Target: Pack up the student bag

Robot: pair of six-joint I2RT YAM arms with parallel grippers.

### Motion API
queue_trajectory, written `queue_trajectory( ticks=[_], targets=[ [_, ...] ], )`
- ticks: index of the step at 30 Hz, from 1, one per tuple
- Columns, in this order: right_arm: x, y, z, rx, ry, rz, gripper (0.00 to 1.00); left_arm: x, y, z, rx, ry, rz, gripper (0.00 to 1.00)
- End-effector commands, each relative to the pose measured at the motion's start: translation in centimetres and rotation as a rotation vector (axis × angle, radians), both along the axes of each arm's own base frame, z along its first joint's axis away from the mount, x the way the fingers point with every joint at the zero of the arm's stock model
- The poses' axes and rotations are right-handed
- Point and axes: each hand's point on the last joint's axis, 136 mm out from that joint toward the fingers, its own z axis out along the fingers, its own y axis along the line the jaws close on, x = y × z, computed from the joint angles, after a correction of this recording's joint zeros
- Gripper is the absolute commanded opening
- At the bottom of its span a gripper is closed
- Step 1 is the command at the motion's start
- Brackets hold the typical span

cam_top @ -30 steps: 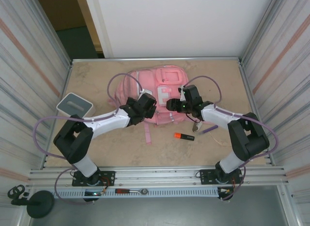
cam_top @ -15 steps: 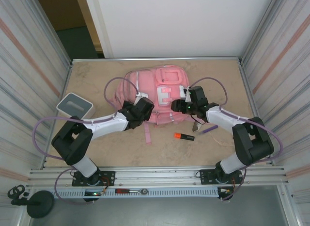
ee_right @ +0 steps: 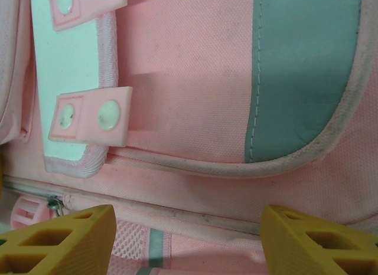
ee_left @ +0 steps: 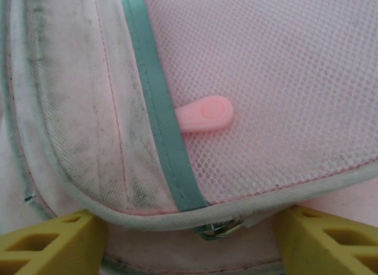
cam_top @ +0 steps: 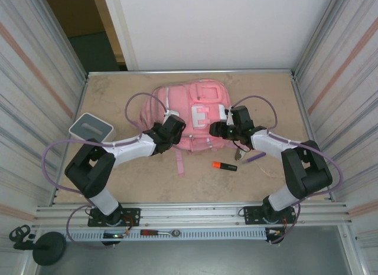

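Lying front-up, student bag [cam_top: 201, 98], long axis left-to-right

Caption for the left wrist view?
Left gripper, jaws apart, close over the student bag's mesh pocket and pink zipper pull.

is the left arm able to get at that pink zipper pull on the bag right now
Probably yes: the left end effector sits right over the student bag with its jaws apart, and the pink zipper pull lies uncovered just ahead of them.
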Motion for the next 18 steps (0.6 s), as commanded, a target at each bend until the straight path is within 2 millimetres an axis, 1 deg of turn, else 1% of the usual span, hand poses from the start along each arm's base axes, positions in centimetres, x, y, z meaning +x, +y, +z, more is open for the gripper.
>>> queue_trajectory(
  ticks=[1, 4, 6, 12, 18],
  targets=[
    [-0.36, -0.54, -2.33, -0.010, 0.067, -0.035, 0.65, 0.31, 0.37, 0.63, -0.051, -0.033, 0.032, 0.64],
    [-0.31, -0.51, -2.68, -0.010, 0.073, -0.039, 0.65, 0.20, 0.45, 0.72, -0.052, -0.030, 0.031, 0.54],
    [-0.23, -0.48, -2.83, -0.010, 0.075, -0.041, 0.65, 0.10, 0.51, 0.77, -0.059, -0.033, 0.031, 0.50],
    [-0.31, -0.59, -2.91, -0.011, 0.077, -0.044, 0.65, -0.37, 0.44, 0.94, -0.107, -0.026, 0.010, 0.38],
    [-0.58, -0.98, -2.56, -0.022, 0.065, -0.051, 0.65, -0.66, 1.02, 0.91, -0.184, -0.026, 0.003, 0.26]
  ],
)
